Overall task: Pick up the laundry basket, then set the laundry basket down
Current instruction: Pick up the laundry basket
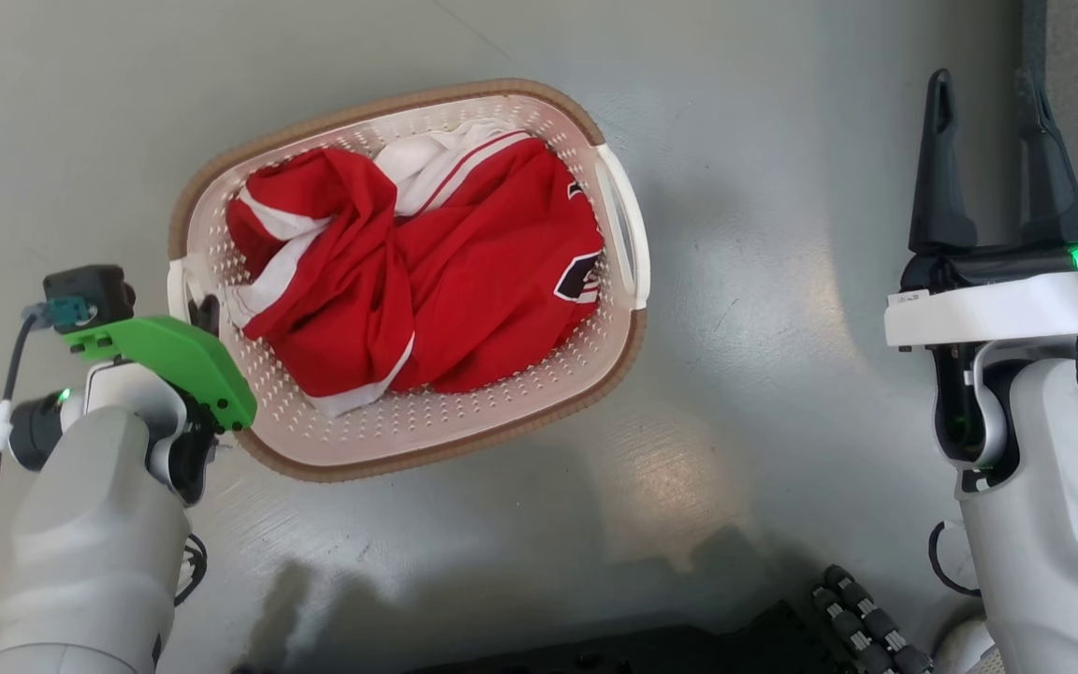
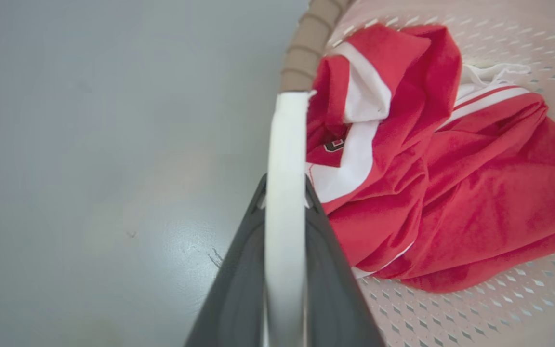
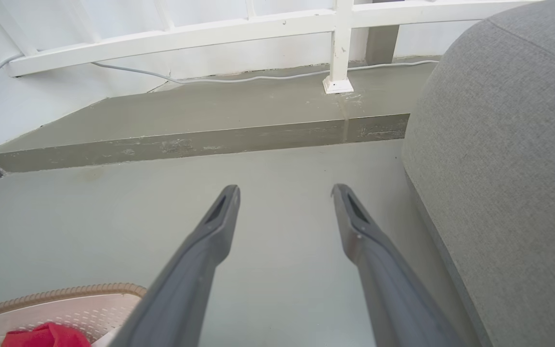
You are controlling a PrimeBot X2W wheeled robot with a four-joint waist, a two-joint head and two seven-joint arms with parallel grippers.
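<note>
The laundry basket (image 1: 389,108) stands on the grey floor, cream-white and perforated with a brown rim, holding red-and-white clothing (image 1: 445,281). My left gripper (image 1: 197,309) is at its left end, shut on the white left handle (image 2: 284,144), which runs between the two dark fingers (image 2: 239,289). The basket's rim (image 2: 306,48) and the clothing (image 2: 451,193) lie to the right in the left wrist view. The white right handle (image 1: 628,225) is free. My right gripper (image 1: 986,84) is open, well to the right of the basket, with nothing between its fingers (image 3: 285,190). A corner of the basket (image 3: 65,291) shows at lower left there.
A grey upholstered seat (image 3: 508,168) stands close on the right of my right gripper. Beyond it rise a low concrete step (image 3: 200,120) and a white railing (image 3: 340,48) with a cable along the wall. The robot's dark base (image 1: 689,646) is at the bottom edge.
</note>
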